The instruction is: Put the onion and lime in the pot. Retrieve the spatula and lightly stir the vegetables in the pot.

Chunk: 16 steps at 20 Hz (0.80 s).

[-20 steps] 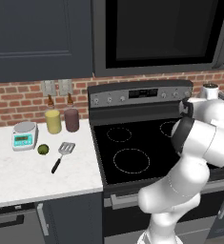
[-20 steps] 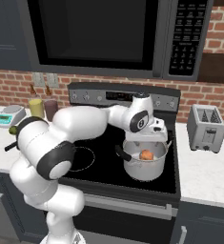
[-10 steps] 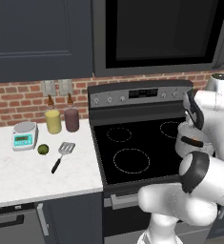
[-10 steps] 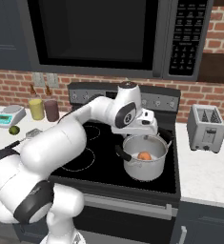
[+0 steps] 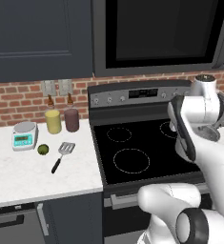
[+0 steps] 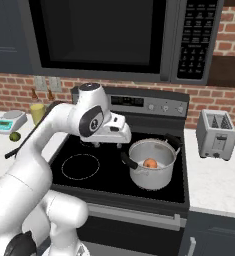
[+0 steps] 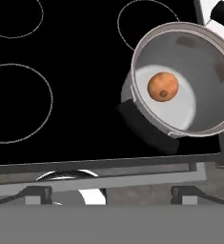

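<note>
Left base view, from the left: on the white counter (image 5: pixel 18 176) the lime (image 5: pixel 43 149) lies just beside the spatula (image 5: pixel 62 154), both left of the stove (image 5: pixel 132 143). On the stove's right side the pot (image 6: pixel 153 165) holds the onion (image 6: pixel 150 163). Left of the pot, the gripper (image 6: pixel 109 145) hangs over the cooktop, jaws spread, empty.

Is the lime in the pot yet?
No, the lime sits on the counter beside the spatula, and the pot holds just the onion.
</note>
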Available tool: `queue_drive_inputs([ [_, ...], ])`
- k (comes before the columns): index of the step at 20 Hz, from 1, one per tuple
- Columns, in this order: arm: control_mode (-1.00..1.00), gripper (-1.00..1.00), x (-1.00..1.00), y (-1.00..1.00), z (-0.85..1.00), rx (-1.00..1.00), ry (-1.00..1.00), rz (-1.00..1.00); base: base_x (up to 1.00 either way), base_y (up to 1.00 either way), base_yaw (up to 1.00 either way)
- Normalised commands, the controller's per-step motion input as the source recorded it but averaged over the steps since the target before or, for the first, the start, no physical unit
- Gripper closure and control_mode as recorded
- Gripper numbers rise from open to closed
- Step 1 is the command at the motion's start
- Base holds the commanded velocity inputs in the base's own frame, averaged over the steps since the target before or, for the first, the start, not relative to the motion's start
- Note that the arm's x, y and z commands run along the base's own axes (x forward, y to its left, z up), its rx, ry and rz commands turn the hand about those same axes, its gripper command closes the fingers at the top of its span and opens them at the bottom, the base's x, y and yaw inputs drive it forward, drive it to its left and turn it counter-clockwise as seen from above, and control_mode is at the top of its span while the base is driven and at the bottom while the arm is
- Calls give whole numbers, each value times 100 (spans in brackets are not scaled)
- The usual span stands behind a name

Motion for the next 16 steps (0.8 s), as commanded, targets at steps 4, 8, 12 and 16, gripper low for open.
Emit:
queue_drive_inputs([
  [4, -100, -100, -66, 100, 30, 0, -6, 0, 0, 0, 0],
  [8, -100, -100, -56, 100, 17, 0, -2, 0, 0, 0, 0],
  [12, -100, -100, -32, 100, 0, 0, -4, 0, 0, 0, 0],
  [16, -100, -100, -9, 100, 0, 0, -3, 2, 0, 0, 0],
])
